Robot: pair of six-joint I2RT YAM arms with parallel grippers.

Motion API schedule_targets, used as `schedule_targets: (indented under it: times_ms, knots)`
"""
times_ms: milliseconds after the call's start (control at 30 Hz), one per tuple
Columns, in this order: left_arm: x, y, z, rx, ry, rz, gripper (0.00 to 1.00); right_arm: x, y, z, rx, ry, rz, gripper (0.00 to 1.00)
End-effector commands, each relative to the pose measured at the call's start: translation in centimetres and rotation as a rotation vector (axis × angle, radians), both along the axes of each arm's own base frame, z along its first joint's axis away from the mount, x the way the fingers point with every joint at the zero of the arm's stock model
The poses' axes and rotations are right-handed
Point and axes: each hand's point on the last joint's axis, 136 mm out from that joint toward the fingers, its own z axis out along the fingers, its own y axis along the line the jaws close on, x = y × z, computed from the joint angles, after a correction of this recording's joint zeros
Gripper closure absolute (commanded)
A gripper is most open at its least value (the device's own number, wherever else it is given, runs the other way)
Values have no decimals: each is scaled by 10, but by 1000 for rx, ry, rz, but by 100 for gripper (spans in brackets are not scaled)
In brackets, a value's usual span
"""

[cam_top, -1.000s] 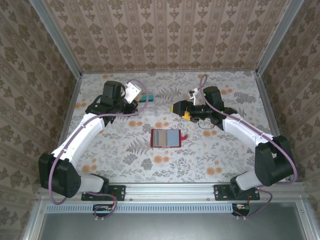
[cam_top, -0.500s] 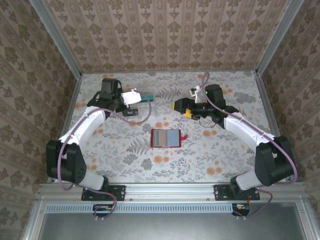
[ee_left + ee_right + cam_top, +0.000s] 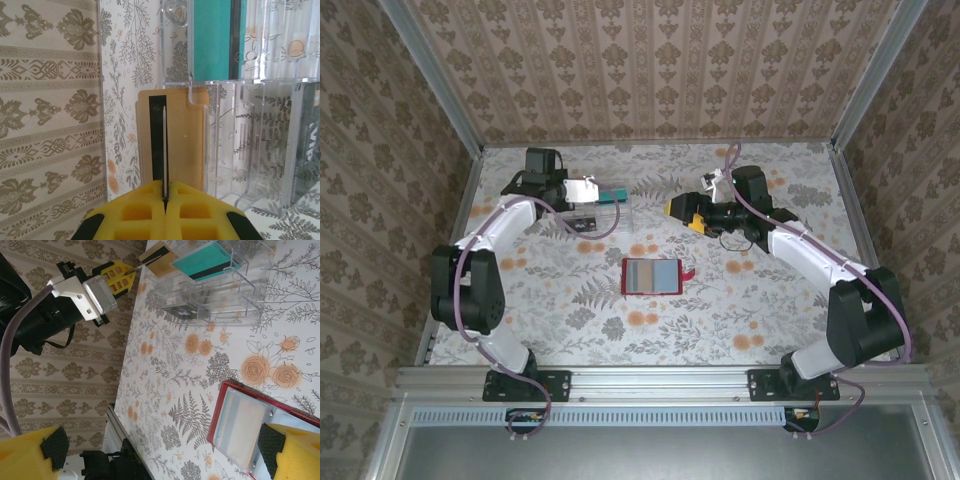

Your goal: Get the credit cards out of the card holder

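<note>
**Floral desk (image 3: 740, 310), slick cards: pinch the edge**

Card holder (image 3: 650, 276) lies open mid-desk, well apart from the clear tray (image 3: 235, 140) holding the teal card (image 3: 205, 262), tan card (image 3: 187, 135) and black card (image 3: 306, 140). Left pincer (image 3: 165, 192) is pressed together on a thin pale strip (image 3: 164, 145); right pincer (image 3: 165, 455) gapes wide. Cards likely light, stiff, slippery: pinch a protruding short edge.

Your yellow left hand (image 3: 165, 192) grips a pale card edge (image 3: 164, 150). Beyond it, the clear tray (image 3: 250, 150) shows a tan card (image 3: 187, 145) with a black stripe, a teal card (image 3: 212, 40) (dark-striped too) and a black card (image 3: 307, 145). Near the yellow right hand (image 3: 680, 212), the card holder (image 3: 240, 425) is red outside and grey-blue inside. The counter (image 3: 740, 310) is white with grey ferns and orange roses.
</note>
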Motion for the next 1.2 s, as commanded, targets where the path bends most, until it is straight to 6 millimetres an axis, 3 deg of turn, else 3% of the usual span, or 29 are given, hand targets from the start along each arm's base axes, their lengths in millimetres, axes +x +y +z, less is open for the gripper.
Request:
schedule_targets:
  times_ms: [0,367,1167]
  knots:
    - [11,-6,10,-14,-29,-43,100,5,1,7,8,-8,11,0]
    - [10,-8,-12,-31,29,-45,100,11,2,2,14,7,12,0]
    - [-1,-7,-29,-66,109,-43,100,12,2,-4,18,24,7,0]
